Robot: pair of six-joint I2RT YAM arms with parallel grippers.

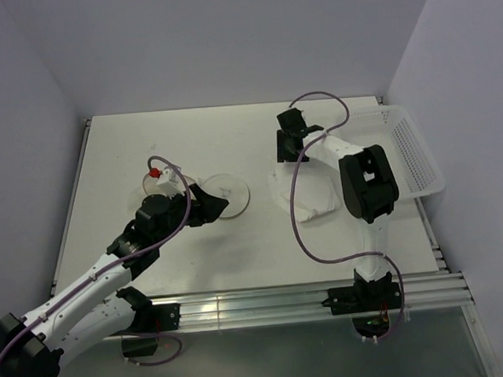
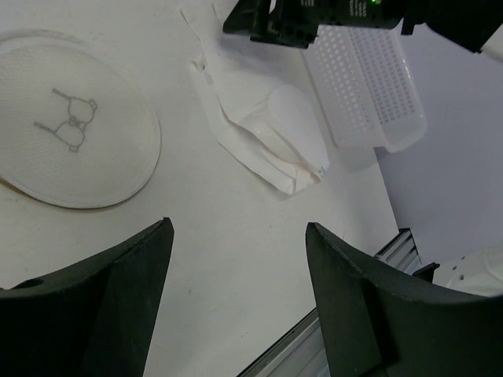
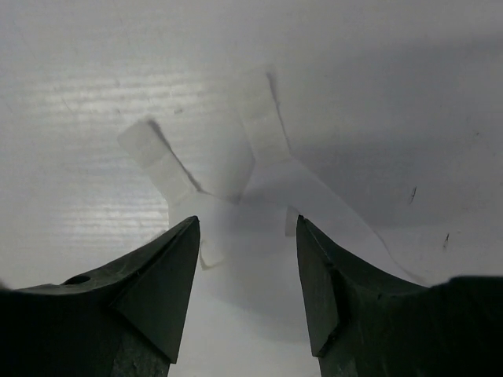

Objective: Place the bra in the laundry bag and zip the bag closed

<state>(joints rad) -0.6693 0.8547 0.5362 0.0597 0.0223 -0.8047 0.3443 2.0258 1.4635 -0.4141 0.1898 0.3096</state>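
Observation:
The laundry bag (image 1: 235,192) lies flat mid-table as a round mesh disc; its face with the black bra symbol shows in the left wrist view (image 2: 75,129). The bra (image 1: 305,199) is a crumpled white heap right of it, also seen in the left wrist view (image 2: 271,129). My left gripper (image 1: 218,204) is open and empty just left of the bag, and its jaws (image 2: 237,228) hover over bare table. My right gripper (image 1: 284,155) is open at the bra's far end. In its wrist view the jaws (image 3: 247,224) straddle the bra's thin white straps (image 3: 263,137) without closing on them.
A white perforated plastic basket (image 1: 413,149) stands tilted at the right edge of the table, behind the right arm, and shows in the left wrist view (image 2: 365,82). Purple cables loop over both arms. The metal rail (image 1: 267,305) runs along the near edge.

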